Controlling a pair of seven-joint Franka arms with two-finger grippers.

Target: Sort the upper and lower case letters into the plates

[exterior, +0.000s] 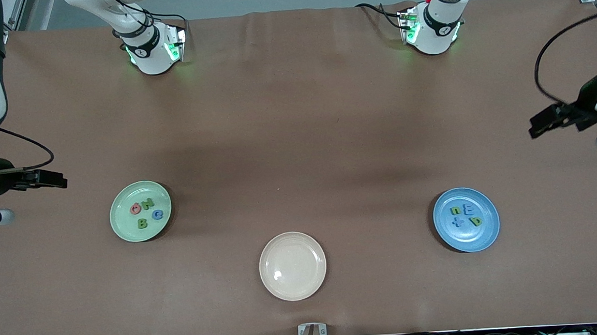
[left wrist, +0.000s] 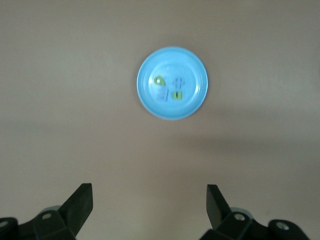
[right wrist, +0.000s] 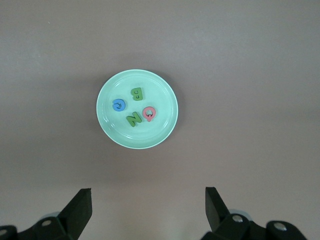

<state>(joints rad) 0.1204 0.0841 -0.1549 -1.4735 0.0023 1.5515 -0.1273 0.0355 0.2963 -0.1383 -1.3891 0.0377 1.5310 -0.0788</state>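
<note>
Looking down from the front camera, the mint green plate point(exterior: 140, 211) at eight o'clock on the table carries the red Q point(exterior: 135, 209), green N point(exterior: 148, 203), blue G point(exterior: 158, 214) and green B point(exterior: 142, 224). The blue plate point(exterior: 466, 220) at four o'clock holds the green n point(exterior: 455, 210), blue m point(exterior: 468, 209), blue x point(exterior: 457, 222) and a green p-like letter point(exterior: 476, 222). The cream plate point(exterior: 292, 265) at six o'clock lies bare. The right gripper point(exterior: 50, 180) waits at nine o'clock, the left gripper point(exterior: 542, 124) at three, each over the cloth.

From the left wrist, the left gripper point(left wrist: 149, 200) stands apart with nothing between its jaws, the blue plate point(left wrist: 172, 83) well ahead of it.

From the right wrist, the right gripper point(right wrist: 148, 201) also gapes unladen, with the mint green plate point(right wrist: 137, 108) ahead.

Sorting looks finished; no further pick seems called for.
</note>
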